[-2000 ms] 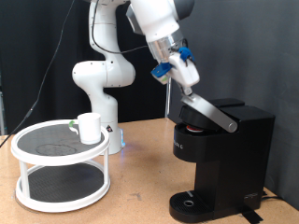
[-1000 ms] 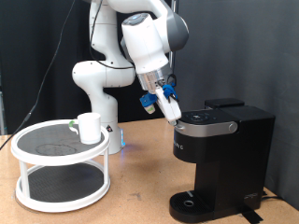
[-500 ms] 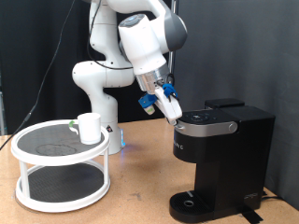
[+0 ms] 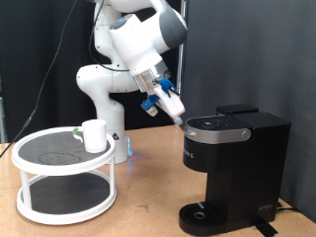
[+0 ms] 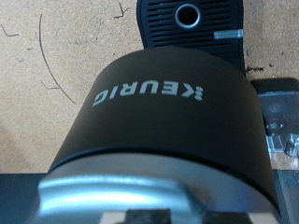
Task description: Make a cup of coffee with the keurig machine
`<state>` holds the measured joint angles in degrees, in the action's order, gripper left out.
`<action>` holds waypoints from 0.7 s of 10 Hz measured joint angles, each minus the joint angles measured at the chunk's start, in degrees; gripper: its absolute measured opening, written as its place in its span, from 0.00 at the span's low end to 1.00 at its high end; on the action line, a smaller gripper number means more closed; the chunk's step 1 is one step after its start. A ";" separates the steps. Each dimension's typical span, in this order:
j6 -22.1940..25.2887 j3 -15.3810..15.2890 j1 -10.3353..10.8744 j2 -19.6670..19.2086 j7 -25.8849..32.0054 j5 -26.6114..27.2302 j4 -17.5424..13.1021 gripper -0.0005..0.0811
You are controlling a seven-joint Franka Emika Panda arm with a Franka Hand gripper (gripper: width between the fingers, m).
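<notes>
Starting nearest the camera, the keurig machine [image 4: 229, 168] fills the lower right of the exterior frame, standing on the wooden surface [image 4: 143, 212] with its rounded lid shut flat and nothing under the brew head on its round drip base [image 4: 202, 214]. The wrist view looks straight down the machine's front, over the silver ring and the brand lettering to the drip base [image 5: 191, 28] far below, which is likewise bare. Left of the machine, in the lower left of the exterior frame, a white two-tier rack [image 4: 64, 178] carries the cup [image 4: 94, 135] on its upper shelf, well apart from the machine. Farther back, the gripper [image 4: 170, 107] hangs just off the lid's left edge near the frame's centre; whether its fingers are open or closed cannot be told, and nothing shows between them.

As a judgement, the lid is shut, but the cup has not been set in place and no brewing is evident.

Compared with two seconds ago, the lid, then raised at a slant, now lies closed. Since half a second ago the arm has swung its upper body leftward, while the gripper remains at the lid's edge.
</notes>
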<state>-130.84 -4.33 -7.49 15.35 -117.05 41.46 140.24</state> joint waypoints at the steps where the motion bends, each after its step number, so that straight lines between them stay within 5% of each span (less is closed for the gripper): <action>1: 1.29 0.33 0.00 1.01 0.00 0.74 0.06 0.01; 3: 2.46 0.79 0.00 1.88 0.00 1.20 0.12 0.01; 5: -3.13 0.67 0.29 2.10 2.31 7.50 1.83 0.01; 7: -0.19 2.23 -0.12 3.21 3.33 10.01 3.90 0.01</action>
<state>-131.03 -2.10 -7.61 18.56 -113.72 51.47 144.14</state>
